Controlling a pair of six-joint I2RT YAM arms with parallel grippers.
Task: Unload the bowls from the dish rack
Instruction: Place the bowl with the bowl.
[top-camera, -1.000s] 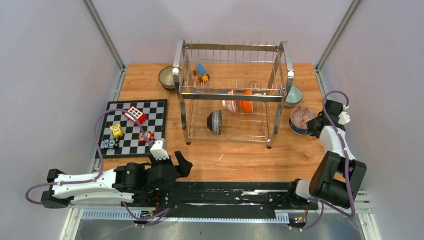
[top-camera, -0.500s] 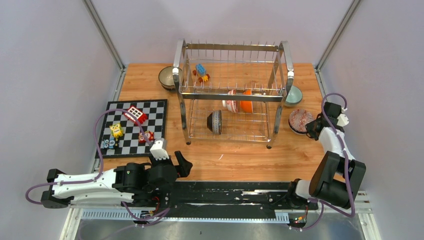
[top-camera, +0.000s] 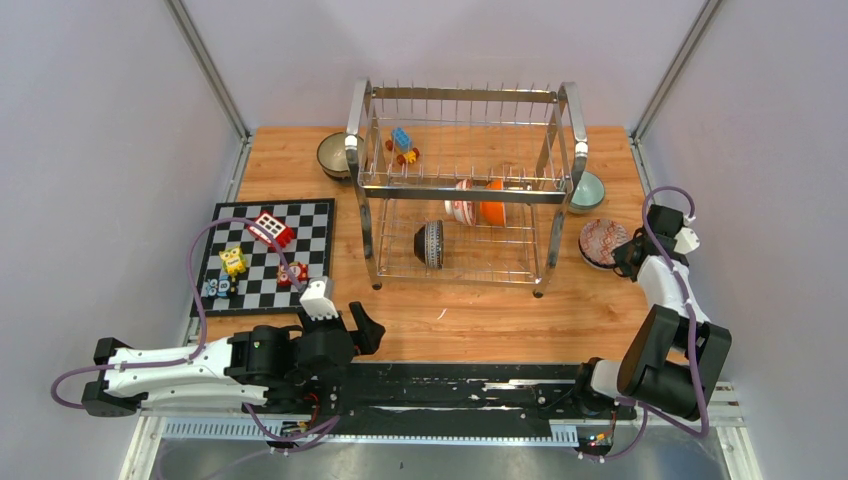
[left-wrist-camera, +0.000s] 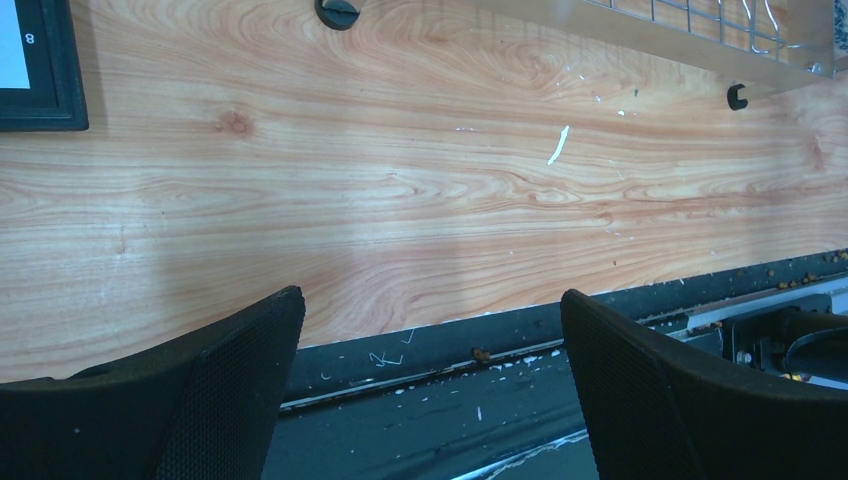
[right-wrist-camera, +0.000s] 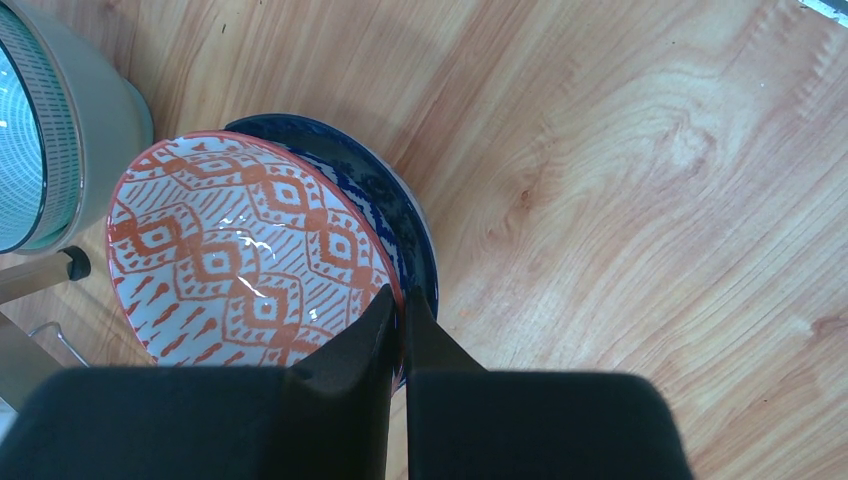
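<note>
- The right gripper (right-wrist-camera: 400, 320) pinches the red bowl (right-wrist-camera: 240, 260) by its rim, right of the dish rack (top-camera: 465, 190).
- The left gripper (left-wrist-camera: 430, 400) is open and empty.
- A striped bowl (top-camera: 431, 244) and an orange bowl (top-camera: 492, 205) wait inside it.

We made out only one mark: a small white digit 8 on the black margin of the chequered board (left-wrist-camera: 44, 65), at the far left of the left wrist view. Any printing on the toy blocks (top-camera: 233, 261) was too small to read.
</note>
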